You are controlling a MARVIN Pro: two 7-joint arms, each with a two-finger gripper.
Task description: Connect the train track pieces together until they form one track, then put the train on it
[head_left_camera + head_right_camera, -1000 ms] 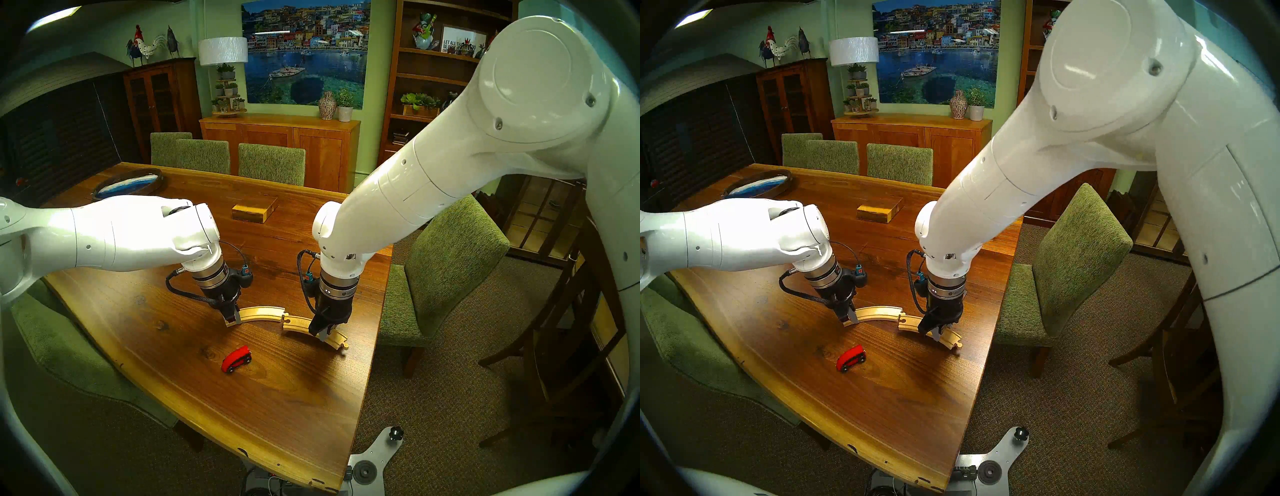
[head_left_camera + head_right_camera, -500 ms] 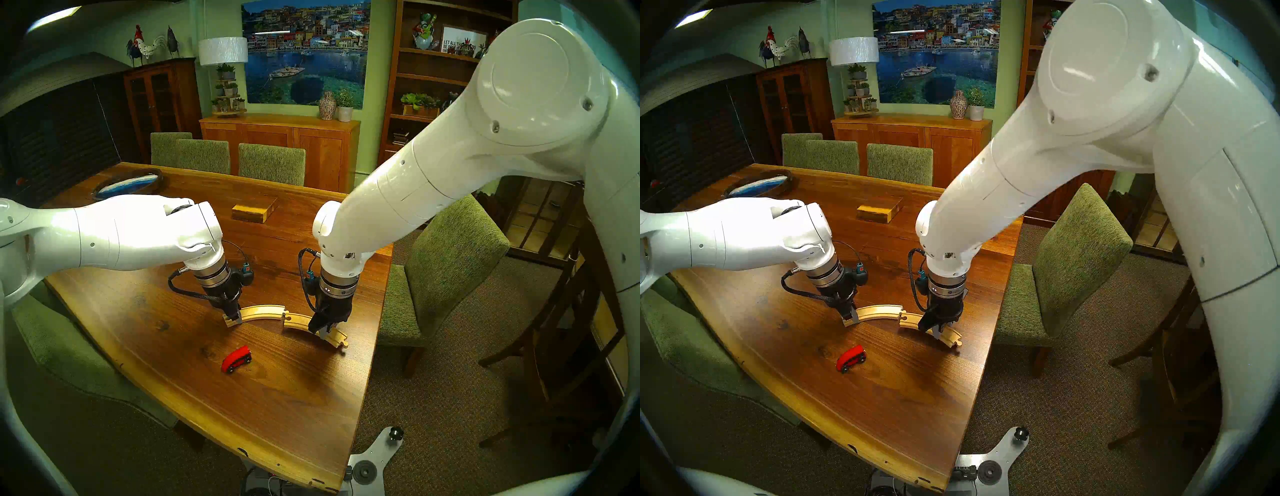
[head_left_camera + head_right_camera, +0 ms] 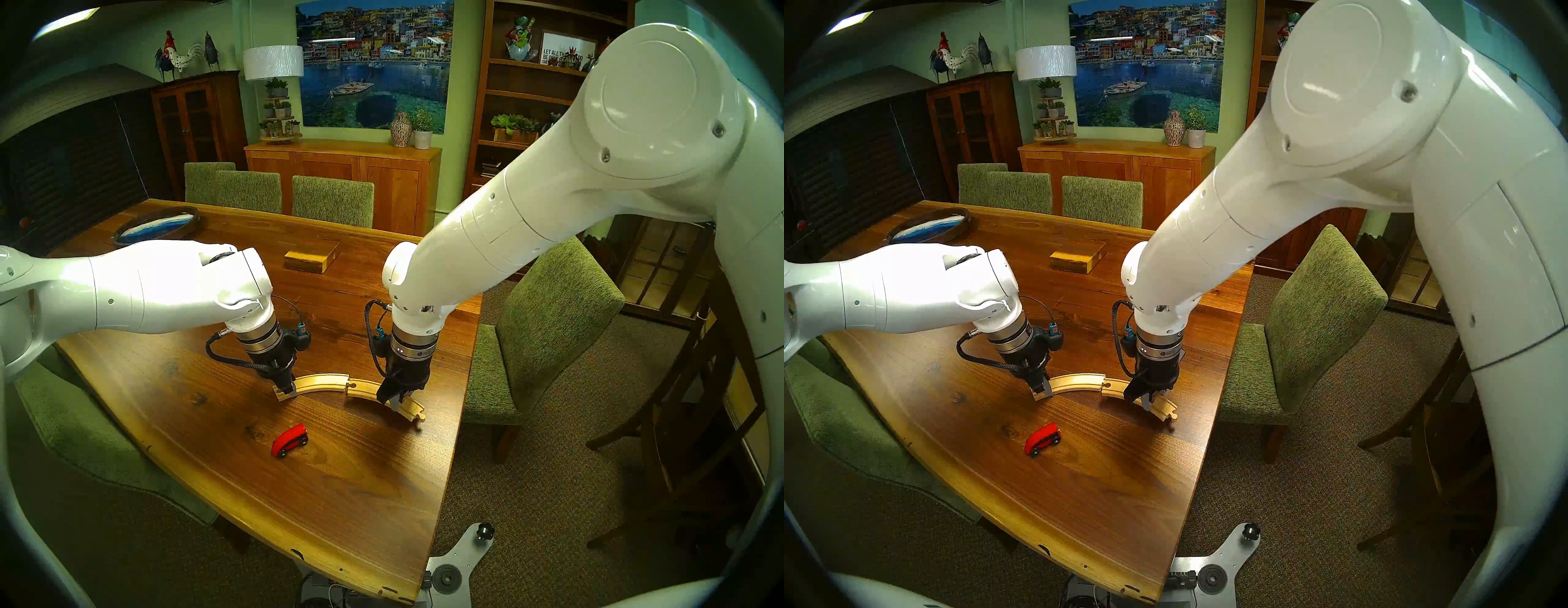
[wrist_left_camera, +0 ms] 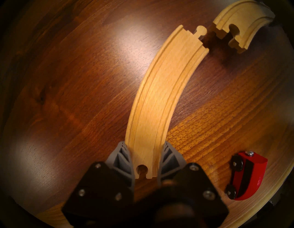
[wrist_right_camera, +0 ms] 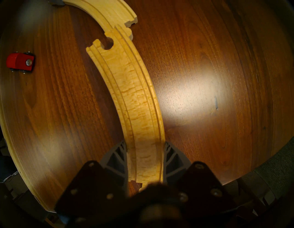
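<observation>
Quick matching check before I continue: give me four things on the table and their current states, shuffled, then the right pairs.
Things:
1. left track piece
2. right track piece
3. red train
4. wooden box

States:
A. free on the table, nearer the robot than the track
B. gripped by the right tool, its hole end raised near the other piece's peg
C. far side of the table, untouched
D. flat on the table, gripped at its hole end by the left tool

Pairs: 1-D, 2-B, 3-A, 4-C
</observation>
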